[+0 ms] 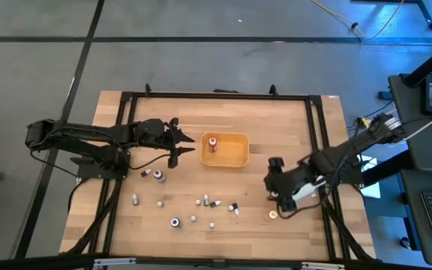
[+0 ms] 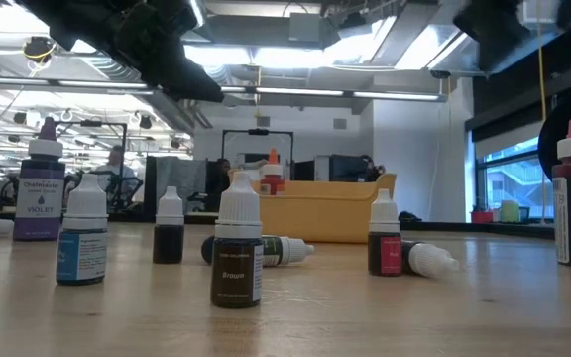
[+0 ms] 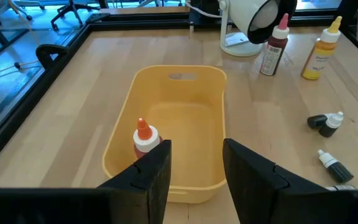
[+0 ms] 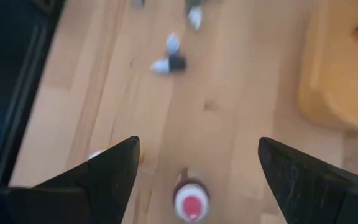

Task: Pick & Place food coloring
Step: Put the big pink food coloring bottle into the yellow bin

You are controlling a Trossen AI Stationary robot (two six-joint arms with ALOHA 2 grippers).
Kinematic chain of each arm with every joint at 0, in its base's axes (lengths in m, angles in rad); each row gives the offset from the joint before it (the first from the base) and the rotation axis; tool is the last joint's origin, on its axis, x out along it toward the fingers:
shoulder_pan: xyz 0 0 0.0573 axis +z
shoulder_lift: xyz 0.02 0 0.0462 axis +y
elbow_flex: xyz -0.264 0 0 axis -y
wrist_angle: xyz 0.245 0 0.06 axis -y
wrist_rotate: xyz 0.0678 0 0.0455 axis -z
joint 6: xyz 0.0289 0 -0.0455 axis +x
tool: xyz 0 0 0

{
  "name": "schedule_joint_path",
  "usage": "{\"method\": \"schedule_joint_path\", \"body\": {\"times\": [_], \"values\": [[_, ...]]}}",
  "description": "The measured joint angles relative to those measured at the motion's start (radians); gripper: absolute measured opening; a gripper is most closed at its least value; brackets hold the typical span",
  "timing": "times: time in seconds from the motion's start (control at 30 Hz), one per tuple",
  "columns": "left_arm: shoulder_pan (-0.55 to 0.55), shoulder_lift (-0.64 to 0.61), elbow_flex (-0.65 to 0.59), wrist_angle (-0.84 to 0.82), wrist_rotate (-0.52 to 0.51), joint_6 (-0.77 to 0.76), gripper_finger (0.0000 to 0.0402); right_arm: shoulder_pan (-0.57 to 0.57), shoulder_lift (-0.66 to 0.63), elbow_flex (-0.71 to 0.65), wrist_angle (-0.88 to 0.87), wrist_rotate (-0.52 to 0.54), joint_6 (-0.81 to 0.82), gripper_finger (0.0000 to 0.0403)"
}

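Observation:
Several tiny food coloring bottles (image 1: pixel 206 201) stand or lie on the wooden table's near half; they also show in the low view (image 2: pixel 237 248). One orange-capped bottle (image 3: pixel 144 137) stands upright in the orange tray (image 1: pixel 235 154). My left gripper (image 3: pixel 195 167) is open and empty, just left of the tray. My right gripper (image 4: pixel 197 168) is wide open and empty, to the right of the tray. It is above a red-capped bottle (image 4: pixel 190 203) that stands on its base on the table.
A red bottle (image 3: pixel 275 43) and a yellow bottle (image 3: pixel 320 50) stand upright beside a big white cylinder (image 3: pixel 250 22). A dark frame (image 1: pixel 317 127) runs round the table. Bare wood lies along the table's far side (image 1: pixel 223 112).

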Motion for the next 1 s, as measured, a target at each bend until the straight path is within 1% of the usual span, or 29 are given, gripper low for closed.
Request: {"method": "schedule_joint_path", "body": {"times": [0.2, 0.33, 0.5, 0.7, 0.87, 1.0], "values": [[0.000, 0.000, 0.000, -0.003, 0.000, 0.000, 0.0141, 0.044, 0.092, 0.000, -0.029, 0.000, 0.011, 0.0327], [0.000, 0.000, 0.000, -0.005, 0.000, 0.000, 0.0141, 0.045, 0.134, 0.000, -0.088, 0.000, 0.052, 0.0327], [0.000, 0.000, 0.000, -0.006, 0.000, 0.000, 0.0141, 0.045, 0.178, 0.000, -0.129, 0.000, 0.052, 0.0327], [0.000, 0.000, 0.000, -0.006, 0.000, 0.000, 0.0141, 0.045, 0.188, 0.000, -0.159, -0.001, 0.056, 0.0327], [0.000, 0.000, 0.000, -0.006, 0.000, 0.000, 0.0141, 0.044, 0.188, 0.000, -0.147, -0.001, 0.103, 0.0327], [0.000, 0.000, 0.000, -0.006, 0.000, 0.000, 0.0141, 0.044, 0.188, 0.000, -0.145, -0.001, 0.101, 0.0327]]}}
